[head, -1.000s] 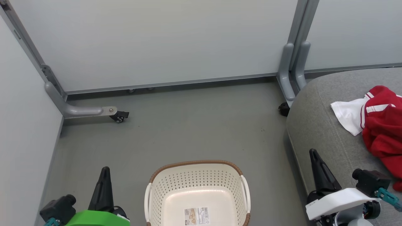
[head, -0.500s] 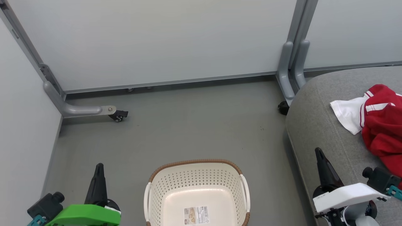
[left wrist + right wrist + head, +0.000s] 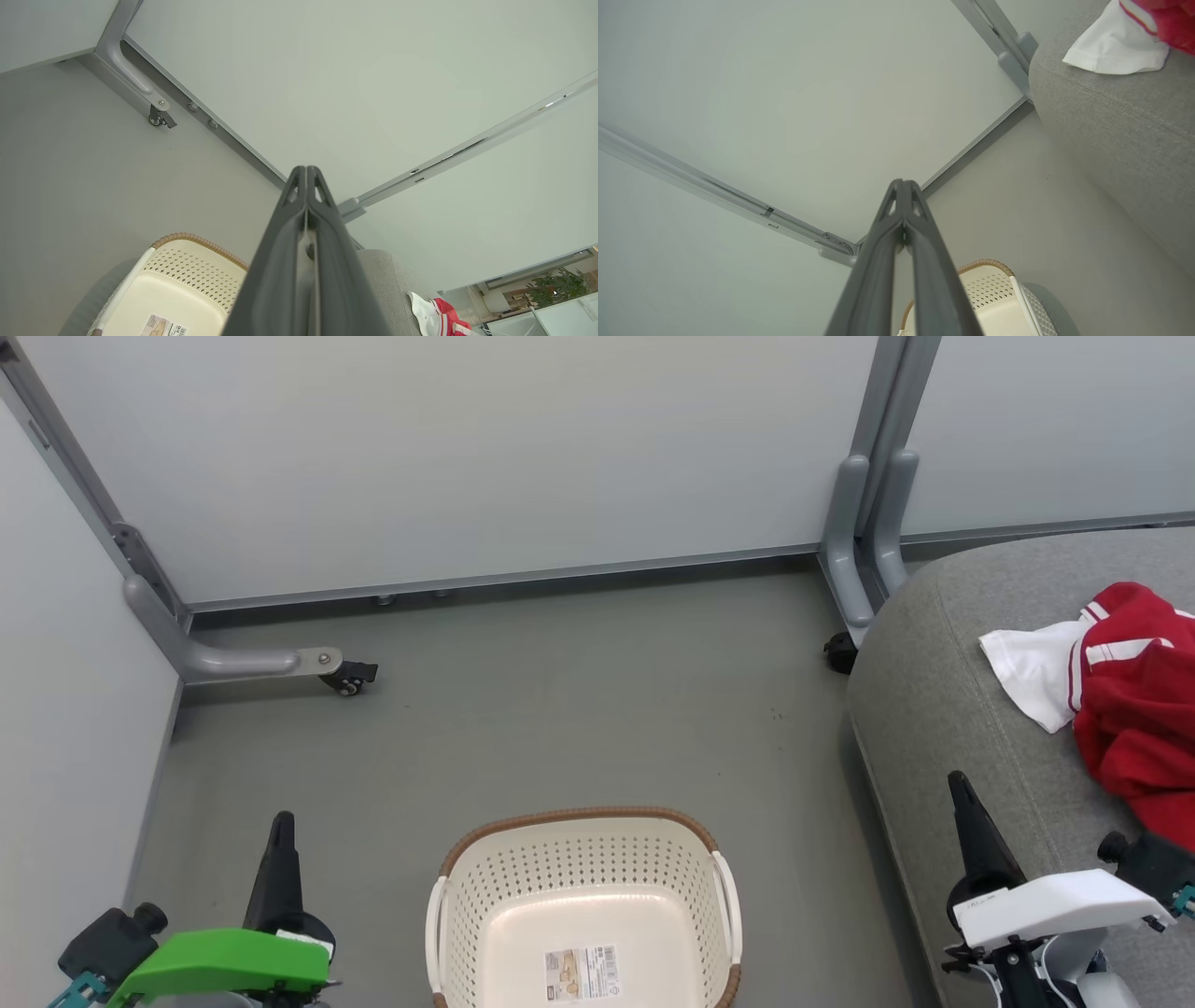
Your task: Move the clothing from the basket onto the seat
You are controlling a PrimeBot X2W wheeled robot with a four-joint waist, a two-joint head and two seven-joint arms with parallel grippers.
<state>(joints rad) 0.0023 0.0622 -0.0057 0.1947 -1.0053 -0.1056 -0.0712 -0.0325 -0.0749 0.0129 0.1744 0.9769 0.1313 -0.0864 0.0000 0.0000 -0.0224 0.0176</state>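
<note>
The cream basket (image 3: 583,859) stands on the floor at bottom centre, with just a label sticker (image 3: 583,973) inside. The red and white clothing (image 3: 1116,691) lies bunched on the grey seat (image 3: 943,709) at the right. My left gripper (image 3: 280,821) is shut and holds nothing, left of the basket. My right gripper (image 3: 957,782) is shut and holds nothing, over the seat's front edge. In the left wrist view the shut fingers (image 3: 306,210) rise above the basket (image 3: 187,275). The right wrist view shows the shut fingers (image 3: 901,210), the clothing (image 3: 1115,44) and the seat (image 3: 1120,126).
Pale partition panels (image 3: 467,457) close off the back and left. Their grey feet carry castors (image 3: 350,679) at the left and near the seat (image 3: 838,653). Grey floor (image 3: 560,709) lies open between the basket and the panels.
Both grippers have moved apart in the head view, the left further to the left, the right further to the right. The basket and clothing stay put.
</note>
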